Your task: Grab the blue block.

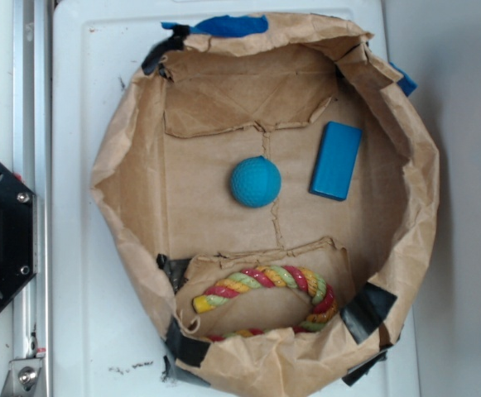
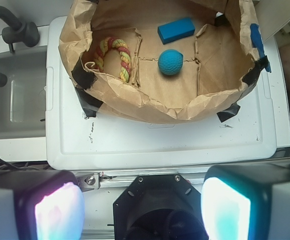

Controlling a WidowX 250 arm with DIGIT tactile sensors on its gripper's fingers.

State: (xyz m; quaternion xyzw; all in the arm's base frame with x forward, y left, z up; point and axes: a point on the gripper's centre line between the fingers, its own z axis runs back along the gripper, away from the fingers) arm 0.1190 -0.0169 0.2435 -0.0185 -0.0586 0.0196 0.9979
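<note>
Claw [image 2: 142, 207] spread wide, empty, over white tabletop [image 2: 159, 145] w/ sink [image 2: 15, 95] alongside.

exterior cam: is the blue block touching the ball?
No. The blue block lies apart from the ball, with bare brown paper showing between them.

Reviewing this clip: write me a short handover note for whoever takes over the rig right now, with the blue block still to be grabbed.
Gripper: jaws open, empty, held back outside the paper-lined bin, well short of it.
Blue block: lying flat on the bin floor near one wall, clear of the teal ball beside it, not touching. The rope ring sits at the opposite side of the bin.
Done: nothing yet; the block is untouched.
Left: move over the bin, come down onto the block, close on it and lift.
</note>
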